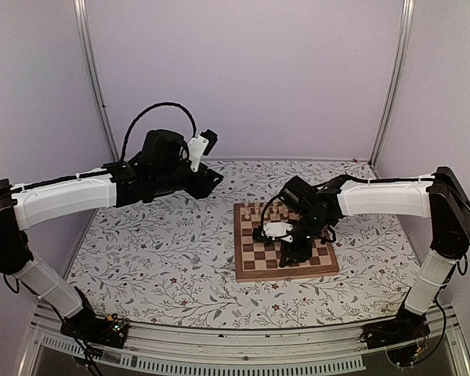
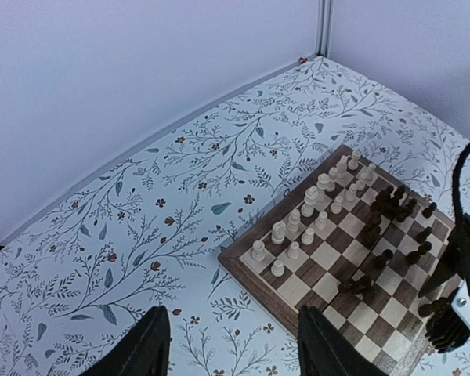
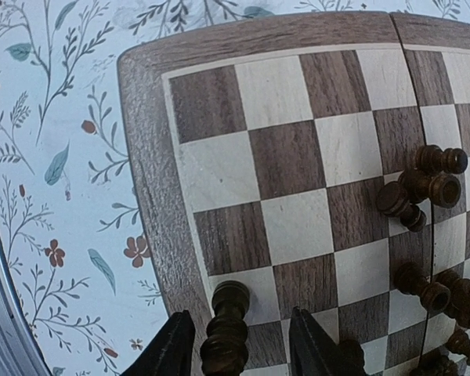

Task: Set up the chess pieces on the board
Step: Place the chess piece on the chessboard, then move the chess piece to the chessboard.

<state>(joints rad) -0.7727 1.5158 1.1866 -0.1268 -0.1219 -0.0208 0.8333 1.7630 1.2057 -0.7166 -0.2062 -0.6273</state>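
Parted fingers of the right gripper flank a dark chess piece at 6 o'clock, a gap on one side, over the board near its edge. More dark pieces crowd at 3 o'clock. Beyond, the left gripper hangs spread and empty above the flowered cloth, with pale pieces in rows at 3 o'clock.

The left arm hangs up high, stretched in toward the middle, with the left gripper partly open and angled down, while the right arm folds in low, the right gripper pointing down, fingers parted.
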